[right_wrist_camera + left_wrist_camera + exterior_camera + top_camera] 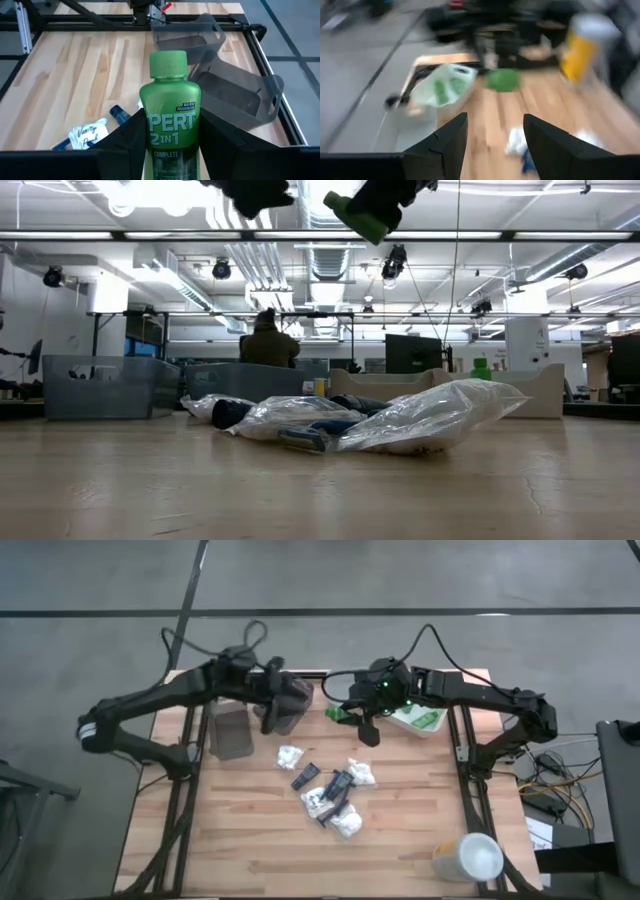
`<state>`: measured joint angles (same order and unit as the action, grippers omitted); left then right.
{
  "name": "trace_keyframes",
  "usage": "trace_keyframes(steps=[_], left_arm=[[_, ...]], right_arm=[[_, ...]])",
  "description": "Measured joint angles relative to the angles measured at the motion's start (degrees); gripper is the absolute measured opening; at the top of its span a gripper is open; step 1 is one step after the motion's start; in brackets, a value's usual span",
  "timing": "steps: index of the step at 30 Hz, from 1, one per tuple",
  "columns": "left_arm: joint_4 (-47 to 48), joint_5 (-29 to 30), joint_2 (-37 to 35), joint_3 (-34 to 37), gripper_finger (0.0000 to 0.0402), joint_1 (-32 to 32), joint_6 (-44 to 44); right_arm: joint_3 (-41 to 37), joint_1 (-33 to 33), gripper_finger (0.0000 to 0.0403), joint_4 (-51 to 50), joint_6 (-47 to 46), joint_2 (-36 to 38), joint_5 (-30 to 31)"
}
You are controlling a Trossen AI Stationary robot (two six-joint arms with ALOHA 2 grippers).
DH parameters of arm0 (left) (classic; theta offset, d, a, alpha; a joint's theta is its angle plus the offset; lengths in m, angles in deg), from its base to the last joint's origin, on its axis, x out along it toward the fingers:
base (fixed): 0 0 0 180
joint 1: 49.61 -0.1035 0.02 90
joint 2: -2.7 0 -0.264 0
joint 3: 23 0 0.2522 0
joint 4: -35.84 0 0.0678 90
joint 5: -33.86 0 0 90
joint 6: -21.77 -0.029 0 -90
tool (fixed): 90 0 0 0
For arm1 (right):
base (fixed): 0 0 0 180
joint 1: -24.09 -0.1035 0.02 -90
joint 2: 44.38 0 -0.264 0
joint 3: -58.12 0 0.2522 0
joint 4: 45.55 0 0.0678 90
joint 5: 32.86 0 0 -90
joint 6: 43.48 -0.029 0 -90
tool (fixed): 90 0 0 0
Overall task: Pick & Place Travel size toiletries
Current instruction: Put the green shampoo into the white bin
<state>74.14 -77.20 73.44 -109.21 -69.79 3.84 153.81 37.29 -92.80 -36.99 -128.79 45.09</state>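
My right gripper [170,145] is shut on a small bright green bottle [169,115] marked PERT 2 IN 1, held high above the table's far middle [341,714]; the bottle also shows at the top of the low view [360,215]. My left gripper [495,135] is open and empty over the grey trays [275,702]. More toiletries, white crinkly packets and dark flat tubes [330,792], lie in a loose heap on the table's middle. Further green bottles lie in a white tray [420,720] at the far right. My right gripper pinches the green bottle's body [145,125] between its two fingers, one on each side. The bottle lies across the fingers, and its cap [168,64] sticks out past the fingertips toward the left arm. It is lifted clear of the table and tilted, cap end higher [345,208].
Two grey trays [232,730] [292,705] stand at the far left under the left arm. A big white cup [470,858] lies at the near right corner. Bare wood lies along the near edge and on the left. A person sits far back in the room [267,340].
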Motion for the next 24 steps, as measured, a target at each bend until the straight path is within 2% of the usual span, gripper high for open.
trace_keyframes(steps=[2,9,15,19,24], left_arm=[[3.80,0.16,3.14,-4.40,0.0197,0.72,-7.35],[14.12,0.55,10.14,-15.43,0.0197,1.47,-20.35],[13.78,2.23,14.98,-18.97,0.0197,3.25,-24.32],[13.88,5.06,16.40,-19.24,0.0197,4.51,-26.09],[12.96,5.09,16.48,-19.24,0.0197,5.03,-26.67]], right_arm=[[0.00,0.20,0.0148,-0.41,0.92,-0.68,-0.06],[0.00,0.41,0.0141,0.77,2.57,-0.99,-0.63],[0.00,0.69,0.0148,2.59,2.57,-0.99,-0.63],[0.00,0.76,0.0146,2.25,2.57,-0.99,-0.66],[0.00,0.69,0.0141,2.74,2.77,-0.98,-0.76]])
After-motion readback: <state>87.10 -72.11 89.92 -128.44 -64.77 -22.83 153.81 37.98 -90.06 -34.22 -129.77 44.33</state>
